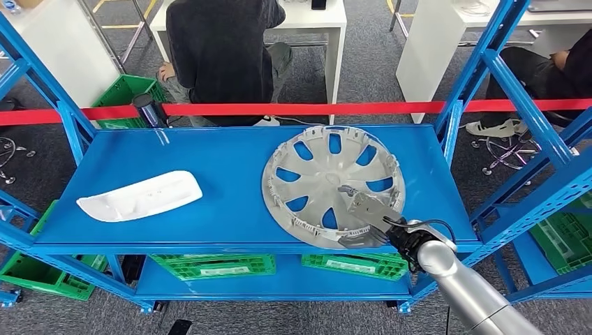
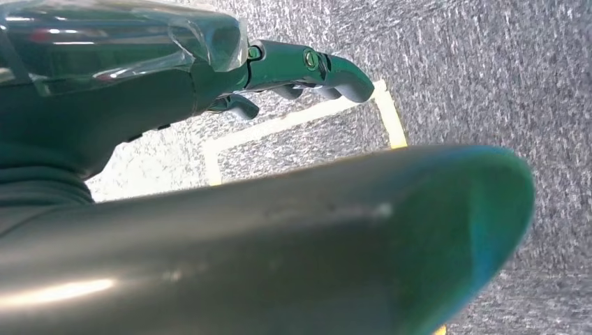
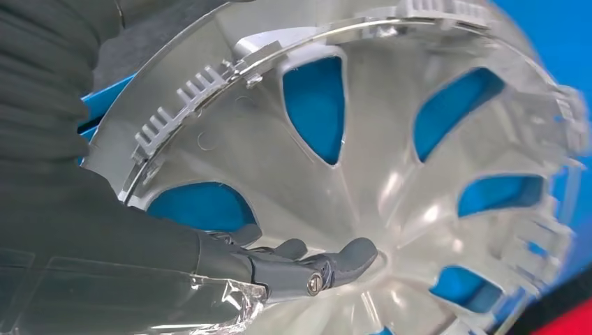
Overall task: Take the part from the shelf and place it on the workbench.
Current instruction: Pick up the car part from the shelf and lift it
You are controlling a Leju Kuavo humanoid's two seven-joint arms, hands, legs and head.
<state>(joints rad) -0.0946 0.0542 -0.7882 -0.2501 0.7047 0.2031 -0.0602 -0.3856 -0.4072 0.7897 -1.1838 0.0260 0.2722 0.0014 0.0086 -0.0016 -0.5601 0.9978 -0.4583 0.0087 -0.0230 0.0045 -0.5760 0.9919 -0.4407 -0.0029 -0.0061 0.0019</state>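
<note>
The right hand [image 1: 363,218] is already at the near edge of the hubcap [image 1: 334,183], fingers [image 3: 328,264] reaching over the rim and lying inside the dish, thumb apparently under the lip. Looks like a pinch on the rim to me, though I can't tell how firmly it's closed. The cover sits inner side up on the top level of the blue shelf [image 1: 209,150], right of the middle, its near edge at the shelf's front lip, maybe slightly over it.

Handling-wise: it's a thin moulded plastic wheel cover, so light but wide and floppy-ish. Gripped at one edge it'll want to droop and twist, so I'd guess a deep hold around the rim or through one of the spoke cutouts beats a fingertip pinch. The surface looks glossy, so slippery. The little clip tabs around the rim are probably the fragile bit, so don't squeeze those.

The left hand [image 2: 307,70] hangs over the grey floor, fingers loosely curled, holding nothing.

Further left on the same shelf lies a white plastic trim piece [image 1: 139,196], well apart. Beyond the red tape [image 1: 293,108] sits a person [image 1: 220,49].
</note>
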